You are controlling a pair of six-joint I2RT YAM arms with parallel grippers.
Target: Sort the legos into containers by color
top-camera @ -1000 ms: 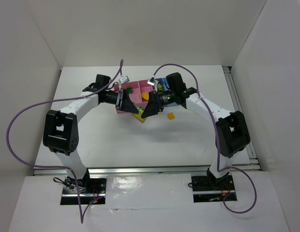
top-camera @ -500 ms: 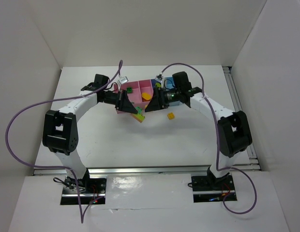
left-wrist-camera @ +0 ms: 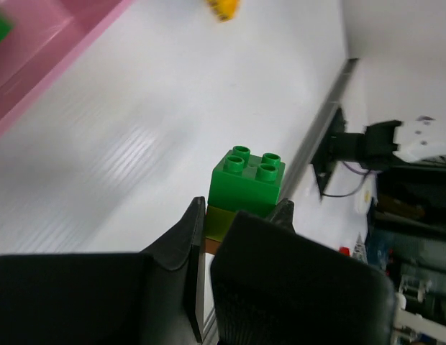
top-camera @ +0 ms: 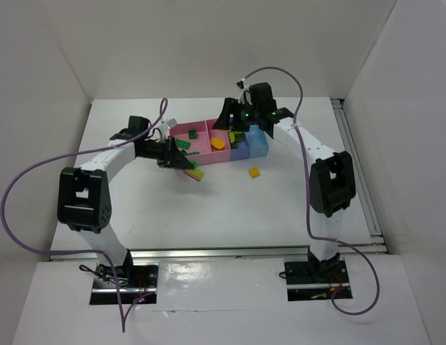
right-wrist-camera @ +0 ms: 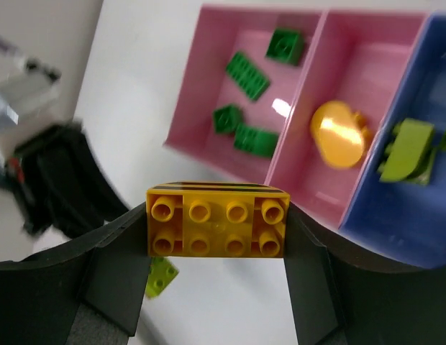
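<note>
- The left gripper is pressed tight on a little stack of bricks.
- The top brick of the stack is dark green, and a lime one sits under it.
- The stack is well above the white table, just in front of the first pink bin.
- The right gripper is pinching an orange-yellow brick by its two short ends, with a finger on each side.
- This brick hangs in the air, close to the edge of the pink bins.
- The first pink bin has four dark green bricks in it.
- The second pink bin has one round orange piece in it.
- The purple-blue bin next to it has lime green pieces in it.
- The light blue bin is at the right end of the row.
- A small yellow brick lies alone on the table, in front of the bins.
</note>
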